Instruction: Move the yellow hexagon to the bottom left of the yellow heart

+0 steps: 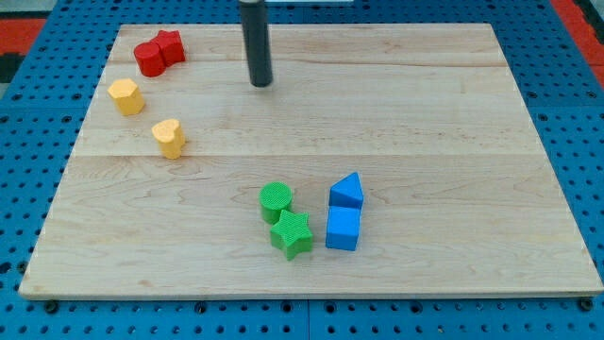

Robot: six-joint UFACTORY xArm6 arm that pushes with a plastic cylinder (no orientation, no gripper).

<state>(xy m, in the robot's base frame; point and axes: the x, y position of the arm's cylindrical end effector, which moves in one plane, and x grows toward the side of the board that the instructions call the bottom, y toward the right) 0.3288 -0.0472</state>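
Note:
The yellow hexagon (125, 96) sits near the board's left edge, toward the view's top. The yellow heart (170, 138) lies just below and to the right of it, a small gap between them. My tip (261, 83) rests on the board near the top centre, well to the right of both yellow blocks and touching no block.
Two red blocks (158, 53) touch each other at the top left, above the hexagon. A green cylinder (276, 200) and green star (292, 233) sit low in the middle. A blue triangular block (346, 192) and blue cube (343, 229) stand right of them. The wooden board (453, 142) lies on a blue pegboard.

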